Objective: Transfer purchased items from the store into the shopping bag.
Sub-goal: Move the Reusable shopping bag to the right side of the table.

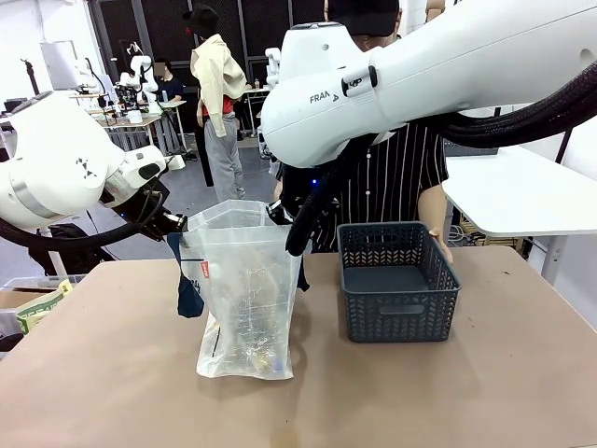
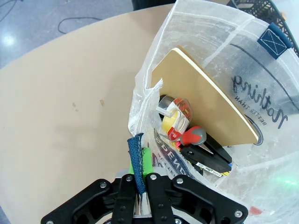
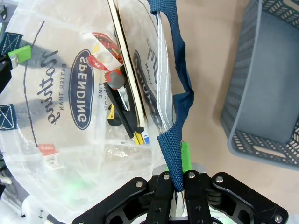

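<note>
Left wrist view: items inside bag

The bag is translucent white with navy handles, a red label and navy oval print. The basket is dark grey, lattice-sided. The table is tan. The person's shirt is black, white-striped.
</note>
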`<state>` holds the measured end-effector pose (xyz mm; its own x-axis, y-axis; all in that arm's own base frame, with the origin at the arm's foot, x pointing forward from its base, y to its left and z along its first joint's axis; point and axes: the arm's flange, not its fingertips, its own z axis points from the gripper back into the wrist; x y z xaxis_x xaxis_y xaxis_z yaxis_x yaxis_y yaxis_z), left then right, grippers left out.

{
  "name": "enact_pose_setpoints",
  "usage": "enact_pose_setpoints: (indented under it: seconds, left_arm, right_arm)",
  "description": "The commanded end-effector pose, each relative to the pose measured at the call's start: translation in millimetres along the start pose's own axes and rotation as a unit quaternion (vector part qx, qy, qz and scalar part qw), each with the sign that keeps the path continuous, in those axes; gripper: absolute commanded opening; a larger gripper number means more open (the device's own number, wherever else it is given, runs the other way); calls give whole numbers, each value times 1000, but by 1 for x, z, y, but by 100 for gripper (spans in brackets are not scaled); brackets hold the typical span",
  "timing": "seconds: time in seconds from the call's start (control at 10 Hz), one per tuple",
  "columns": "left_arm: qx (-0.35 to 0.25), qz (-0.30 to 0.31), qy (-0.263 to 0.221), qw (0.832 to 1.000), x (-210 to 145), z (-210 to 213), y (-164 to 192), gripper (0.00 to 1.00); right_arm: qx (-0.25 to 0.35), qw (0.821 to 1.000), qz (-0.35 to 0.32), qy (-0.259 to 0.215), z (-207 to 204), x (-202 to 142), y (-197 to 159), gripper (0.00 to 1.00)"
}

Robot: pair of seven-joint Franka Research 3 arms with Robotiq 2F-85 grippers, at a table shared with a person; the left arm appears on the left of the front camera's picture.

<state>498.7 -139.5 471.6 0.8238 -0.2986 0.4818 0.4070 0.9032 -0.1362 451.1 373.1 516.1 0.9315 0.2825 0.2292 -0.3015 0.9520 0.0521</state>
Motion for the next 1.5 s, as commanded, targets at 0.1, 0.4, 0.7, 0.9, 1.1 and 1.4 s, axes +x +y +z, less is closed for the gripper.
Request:
enact_pose_setpoints:
  seconds: [0.1,0.4,0.7,0.9,1.1,1.4]
  left_arm:
    - [0,1,3,1000,3,1,2,0]
    - [0,1,3,1000,3,1,2,0]
    - [0,1,3,1000,3,1,2,0]
    - [0,1,3,1000,3,1,2,0]
    - [0,0,0,1000,0,0,0,0]
    - [-94,11,-35,995,3,-12,-7,0]
  right_arm:
    - [-1,1000,-1,-2,2,0,-1,0]
    - [-1,1000,-1,-2,2,0,-1,0]
    - [-1,1000,-1,-2,2,0,-1,0]
    - [-1,1000,-1,-2,2,0,-1,0]
    - [0,1000,0,0,0,0,0,0]
    - [11,999,26,-15,7,10,22,0]
